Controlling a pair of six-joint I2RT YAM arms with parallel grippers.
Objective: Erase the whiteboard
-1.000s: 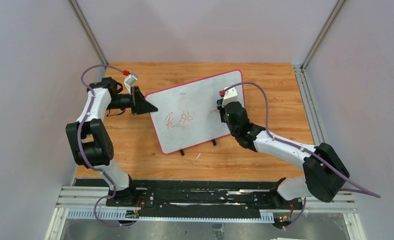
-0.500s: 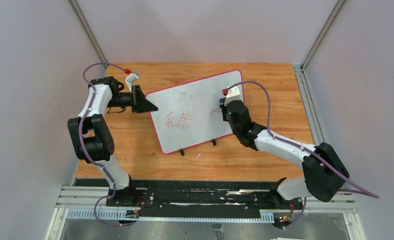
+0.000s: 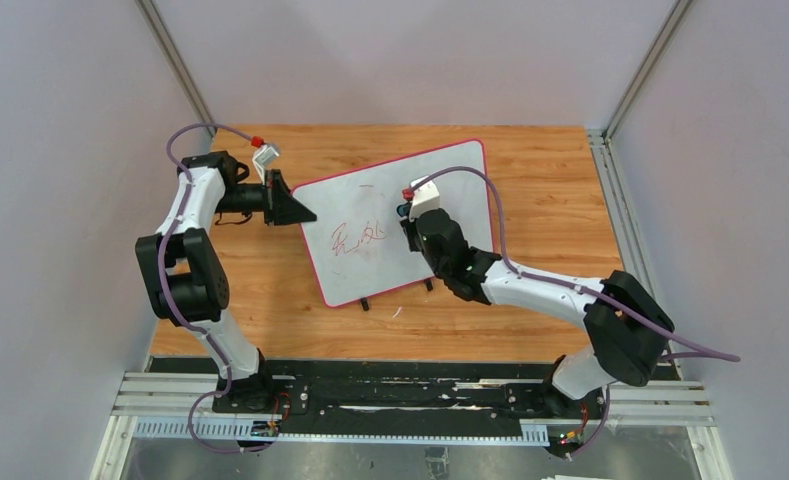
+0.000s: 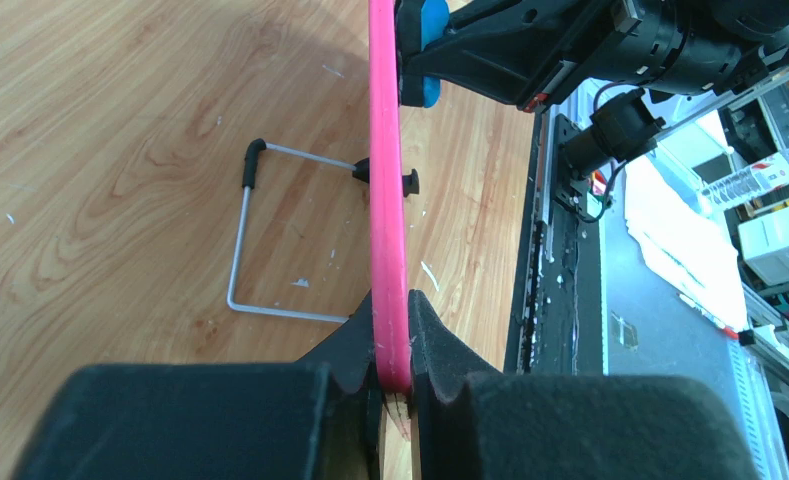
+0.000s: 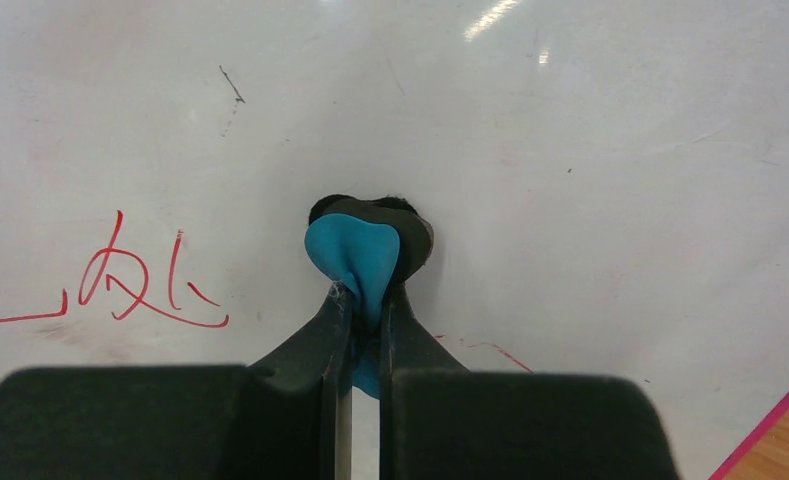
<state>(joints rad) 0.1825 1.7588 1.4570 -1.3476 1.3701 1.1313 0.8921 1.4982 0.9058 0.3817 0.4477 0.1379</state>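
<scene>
- Whiteboard [image 3: 370, 195] has its left pink border pinched between the closed fingers of the left hand [image 4: 393, 372].
- Right hand [image 5: 362, 305] is clamped narrow on a blue eraser [image 5: 355, 250], which presses against the board's white face just right of the red writing [image 5: 140, 285].
- A wire stand [image 4: 238, 240] props the board from the side away from the eraser. The board rests on the wooden surface [image 3: 550, 200], near its middle and turned at an angle.
</scene>
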